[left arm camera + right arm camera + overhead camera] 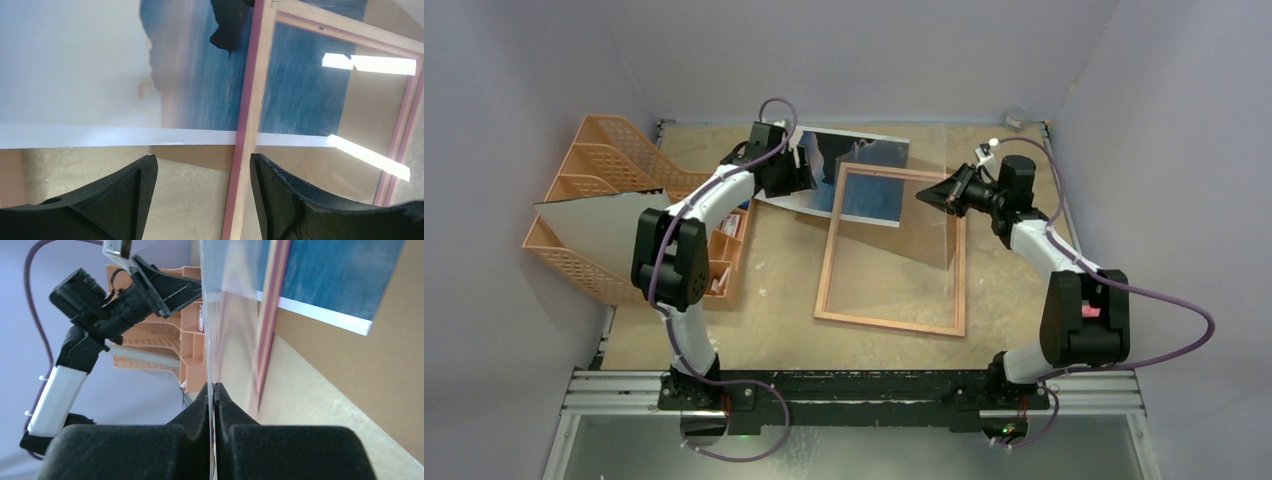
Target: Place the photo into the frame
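Observation:
The frame (892, 322), with a thin pink and tan border, lies flat at the table's middle. The photo (824, 160), blue sea and pale sky, lies face up with one part under the frame's far left corner. My left gripper (802, 180) is open and empty, low over the photo's left part; in the left wrist view (202, 170) the photo (100, 65) and a frame rail (247, 125) lie before the fingers. My right gripper (936, 196) is shut on the edge of the clear pane (212, 315), held tilted up over the frame's far end (270, 315).
An orange mesh file organiser (614, 160) stands at the left, with a greyish-white sheet (594, 225) leaning in it. A small object (1016, 120) sits in the back right corner. Walls close in the table on three sides.

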`<action>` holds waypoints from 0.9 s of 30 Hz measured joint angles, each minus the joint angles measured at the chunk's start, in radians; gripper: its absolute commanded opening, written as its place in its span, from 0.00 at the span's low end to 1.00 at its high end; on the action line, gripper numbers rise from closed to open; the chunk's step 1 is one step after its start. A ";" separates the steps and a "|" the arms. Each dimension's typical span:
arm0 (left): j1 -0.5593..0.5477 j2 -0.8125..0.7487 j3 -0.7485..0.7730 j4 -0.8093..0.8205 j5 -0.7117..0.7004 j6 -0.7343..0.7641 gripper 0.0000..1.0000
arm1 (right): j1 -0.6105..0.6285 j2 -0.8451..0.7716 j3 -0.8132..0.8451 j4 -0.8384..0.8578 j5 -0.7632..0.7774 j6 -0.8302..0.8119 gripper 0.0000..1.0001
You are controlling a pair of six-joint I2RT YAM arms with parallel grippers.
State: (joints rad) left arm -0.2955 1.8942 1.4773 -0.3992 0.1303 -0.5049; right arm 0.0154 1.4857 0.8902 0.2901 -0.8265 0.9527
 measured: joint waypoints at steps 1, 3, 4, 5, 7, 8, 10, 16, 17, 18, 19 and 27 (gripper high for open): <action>0.002 -0.003 0.000 -0.005 -0.012 0.000 0.71 | 0.007 -0.002 0.012 0.000 -0.001 0.010 0.00; 0.008 -0.007 0.000 -0.015 -0.036 -0.001 0.71 | 0.017 -0.006 0.035 0.000 -0.004 0.025 0.00; 0.009 -0.008 0.000 -0.019 -0.050 -0.005 0.71 | 0.020 -0.010 0.046 0.000 -0.005 0.032 0.00; 0.010 -0.008 0.000 -0.022 -0.059 -0.008 0.71 | 0.024 -0.014 0.058 0.000 -0.005 0.038 0.00; 0.013 -0.008 0.000 -0.031 -0.076 -0.012 0.71 | 0.027 -0.020 0.079 0.001 -0.006 0.049 0.00; 0.013 -0.008 0.000 -0.037 -0.086 -0.017 0.71 | 0.032 -0.021 0.090 0.005 -0.005 0.055 0.00; 0.014 -0.008 0.000 -0.041 -0.108 -0.029 0.71 | 0.037 -0.021 0.098 0.014 -0.005 0.067 0.00; 0.024 -0.032 -0.010 -0.043 -0.162 -0.060 0.71 | 0.043 -0.015 0.105 0.013 -0.002 0.098 0.00; 0.027 -0.041 -0.016 -0.043 -0.167 -0.063 0.71 | 0.043 -0.011 0.108 0.014 0.001 0.099 0.00; 0.029 -0.049 -0.020 -0.043 -0.172 -0.066 0.71 | 0.043 -0.005 0.108 0.017 0.004 0.099 0.00; 0.031 -0.056 -0.023 -0.043 -0.177 -0.071 0.71 | 0.043 0.002 0.108 0.017 0.008 0.098 0.00; 0.034 -0.063 -0.051 -0.014 -0.114 -0.082 0.70 | 0.040 0.128 0.039 0.027 0.050 0.046 0.00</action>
State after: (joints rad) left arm -0.2619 1.8317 1.4261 -0.4129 0.0162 -0.5873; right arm 0.0551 1.6135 0.9287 0.3168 -0.7765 0.9989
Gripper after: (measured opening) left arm 0.706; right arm 0.005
